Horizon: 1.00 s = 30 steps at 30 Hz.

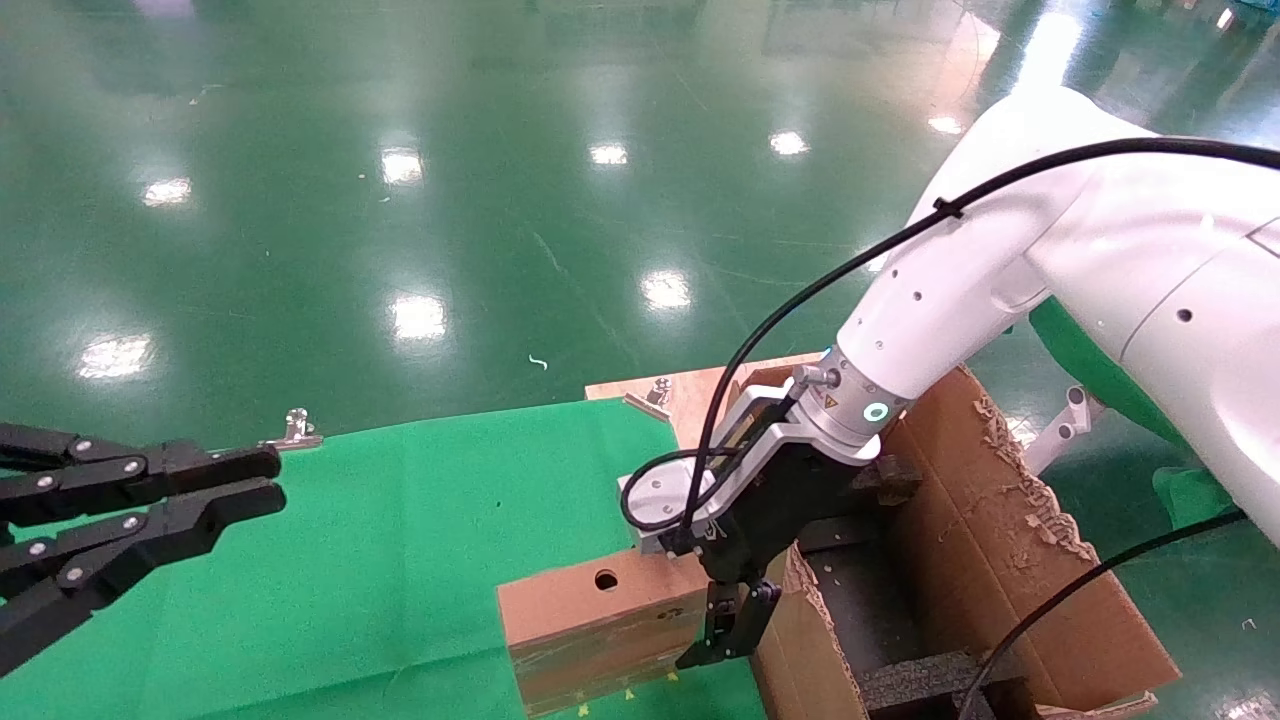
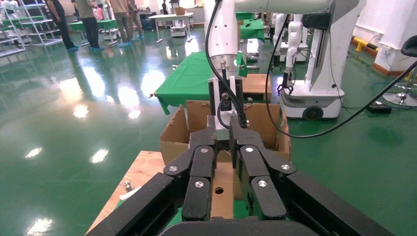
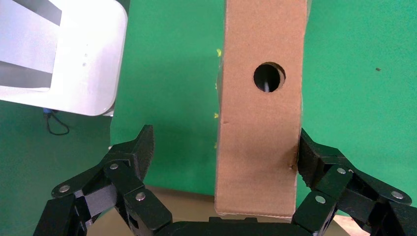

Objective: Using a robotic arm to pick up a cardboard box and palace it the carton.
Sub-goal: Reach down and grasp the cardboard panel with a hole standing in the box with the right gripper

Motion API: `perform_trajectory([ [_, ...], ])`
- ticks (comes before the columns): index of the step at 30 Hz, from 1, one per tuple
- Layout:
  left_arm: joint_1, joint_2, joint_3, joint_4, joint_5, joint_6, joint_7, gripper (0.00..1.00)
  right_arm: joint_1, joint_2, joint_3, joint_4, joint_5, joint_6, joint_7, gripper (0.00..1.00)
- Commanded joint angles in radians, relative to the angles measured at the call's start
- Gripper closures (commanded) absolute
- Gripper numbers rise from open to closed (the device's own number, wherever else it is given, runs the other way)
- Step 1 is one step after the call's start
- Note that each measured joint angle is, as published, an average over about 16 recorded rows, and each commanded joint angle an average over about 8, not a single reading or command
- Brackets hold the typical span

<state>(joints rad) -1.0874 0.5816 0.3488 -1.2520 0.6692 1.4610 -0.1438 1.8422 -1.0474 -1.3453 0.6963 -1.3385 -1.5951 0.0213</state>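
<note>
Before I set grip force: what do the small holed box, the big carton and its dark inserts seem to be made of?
The cardboard box: plain brown cardboard, matte, scuffed side, punched round hole. The carton: corrugated cardboard, going by its torn, ragged flap edges. The inserts: probably black foam, dull and blocky. The right end effector is open around the box, one finger touching it; the left end effector hangs off to the side.

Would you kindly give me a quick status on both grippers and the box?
Right gripper open, straddling the cardboard box, one finger touching. Left gripper parked, shut. Box on green cloth beside the carton.
</note>
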Motion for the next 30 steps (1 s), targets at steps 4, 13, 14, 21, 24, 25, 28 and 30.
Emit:
perform_trajectory([
  [4,0.0,0.0,0.0,0.0,0.0,0.0,0.0,0.0,-0.004,0.004,0.01,0.005,-0.003,0.0,0.003,1.0],
  [13,0.0,0.0,0.0,0.0,0.0,0.0,0.0,0.0,-0.009,0.008,0.02,0.01,-0.006,0.0,0.006,1.0],
  [14,0.0,0.0,0.0,0.0,0.0,0.0,0.0,0.0,-0.009,0.009,0.021,0.011,-0.006,0.0,0.007,1.0],
  [21,0.0,0.0,0.0,0.0,0.0,0.0,0.0,0.0,-0.011,0.01,0.024,0.013,-0.008,0.0,0.008,1.0],
  [24,0.0,0.0,0.0,0.0,0.0,0.0,0.0,0.0,-0.012,0.01,0.025,0.013,-0.008,0.0,0.008,1.0],
  [25,0.0,0.0,0.0,0.0,0.0,0.0,0.0,0.0,-0.012,0.011,0.026,0.013,-0.008,0.0,0.008,1.0],
  [28,0.0,0.0,0.0,0.0,0.0,0.0,0.0,0.0,-0.012,0.011,0.026,0.013,-0.009,0.0,0.009,1.0],
  [30,0.0,0.0,0.0,0.0,0.0,0.0,0.0,0.0,-0.012,0.011,0.027,0.014,-0.009,0.0,0.009,1.0],
])
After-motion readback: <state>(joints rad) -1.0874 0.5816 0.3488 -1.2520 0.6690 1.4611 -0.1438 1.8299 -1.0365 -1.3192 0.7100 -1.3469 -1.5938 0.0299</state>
